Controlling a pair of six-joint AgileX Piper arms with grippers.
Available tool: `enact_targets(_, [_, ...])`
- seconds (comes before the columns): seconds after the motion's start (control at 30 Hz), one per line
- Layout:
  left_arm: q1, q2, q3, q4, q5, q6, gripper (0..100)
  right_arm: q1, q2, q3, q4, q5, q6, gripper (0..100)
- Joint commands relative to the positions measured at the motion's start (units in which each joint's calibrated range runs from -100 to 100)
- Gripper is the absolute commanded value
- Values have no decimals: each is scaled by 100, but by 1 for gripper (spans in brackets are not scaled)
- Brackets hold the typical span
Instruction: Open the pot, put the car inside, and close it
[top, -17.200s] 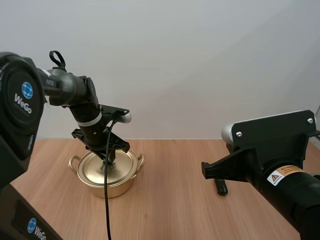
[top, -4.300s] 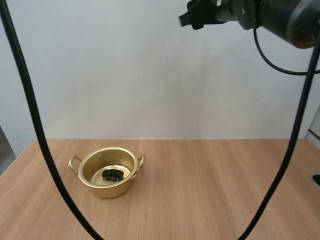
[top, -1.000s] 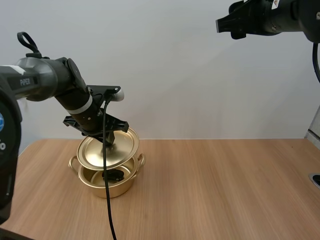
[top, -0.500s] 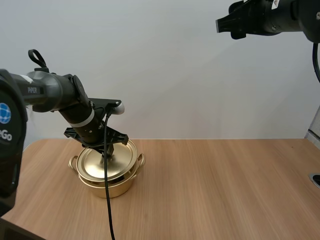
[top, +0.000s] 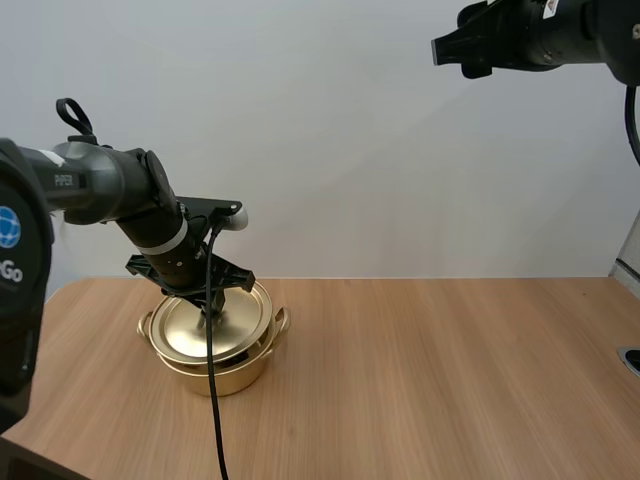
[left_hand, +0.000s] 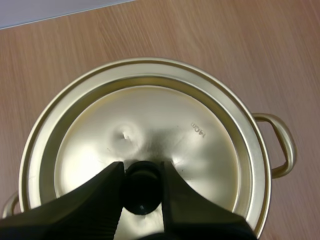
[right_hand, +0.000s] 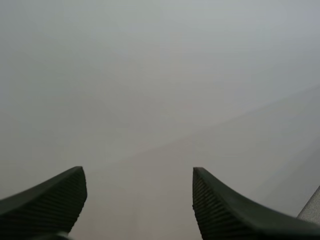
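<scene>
A gold pot (top: 215, 368) stands on the wooden table at the left, its gold lid (top: 205, 326) held tilted over it with a gap at the front. My left gripper (top: 213, 314) reaches down onto the lid's middle. In the left wrist view its two fingers (left_hand: 107, 186) pinch the lid's black knob (left_hand: 142, 186), and the lid (left_hand: 200, 150) hides the pot's whole mouth, with one handle (left_hand: 280, 150) sticking out. The car shows partly in the gap under the lid. My right gripper (right_hand: 139, 192) is held high at the upper right, fingers wide apart with nothing between them, facing a plain wall.
The wooden table (top: 430, 380) stretches bare to the right of the pot. My right arm (top: 530, 35) hangs well above the table at the top right. A small dark fitting (top: 630, 358) sits at the table's right edge.
My left gripper now holds the lid tilted over the pot, where before it lay flat on the rim. The car inside is now partly covered. The right arm has risen and opened its gripper.
</scene>
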Motion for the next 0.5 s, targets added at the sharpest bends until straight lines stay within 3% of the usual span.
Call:
enact_targets(0.0, [0, -2, -7, -6, 7, -4, 0, -2, -3, 3, -4, -3, 1, 100])
enact_targets(0.47, [0, -2, -7, -27, 25, -4, 0, -2, -3, 3, -4, -3, 1, 100])
